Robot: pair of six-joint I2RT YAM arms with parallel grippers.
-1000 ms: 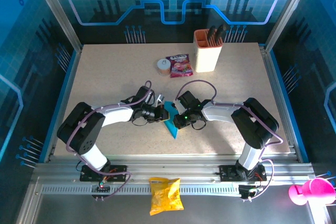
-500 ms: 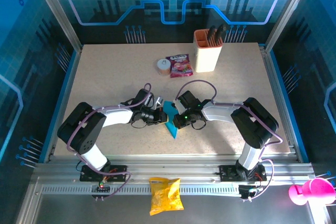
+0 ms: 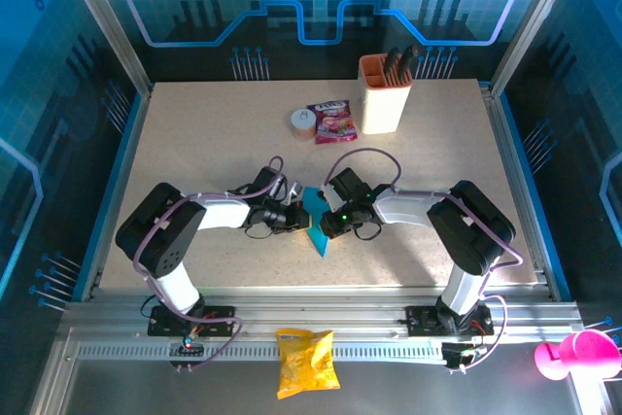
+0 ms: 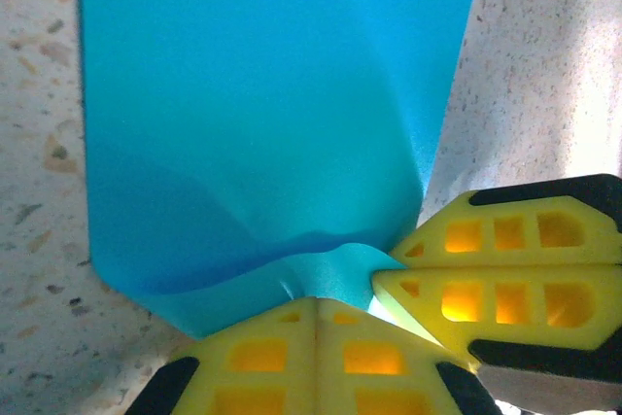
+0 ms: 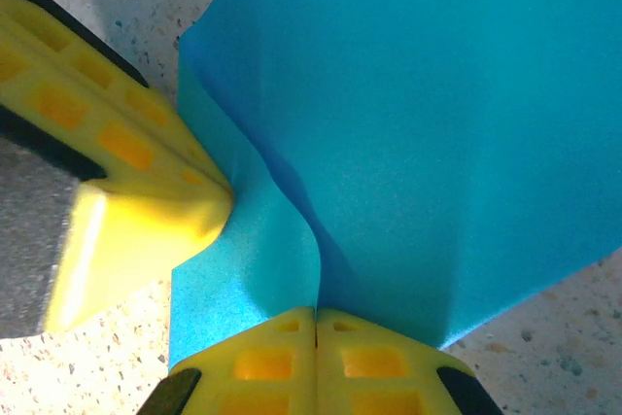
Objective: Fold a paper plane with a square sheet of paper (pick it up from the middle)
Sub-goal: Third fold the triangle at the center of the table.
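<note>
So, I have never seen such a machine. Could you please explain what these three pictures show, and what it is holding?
These are two robot arms bolted at the near edge of a table. The wide picture looks down from above and behind them. The two close pictures come from a camera on each wrist, so the yellow fingers at the bottom belong to that arm. The left gripper and right gripper are both shut on one sheet of blue paper, pinching it from opposite sides. Further back are a beige cup and a pink-red snack packet. A yellow snack bag lies in front, off the table.
</note>
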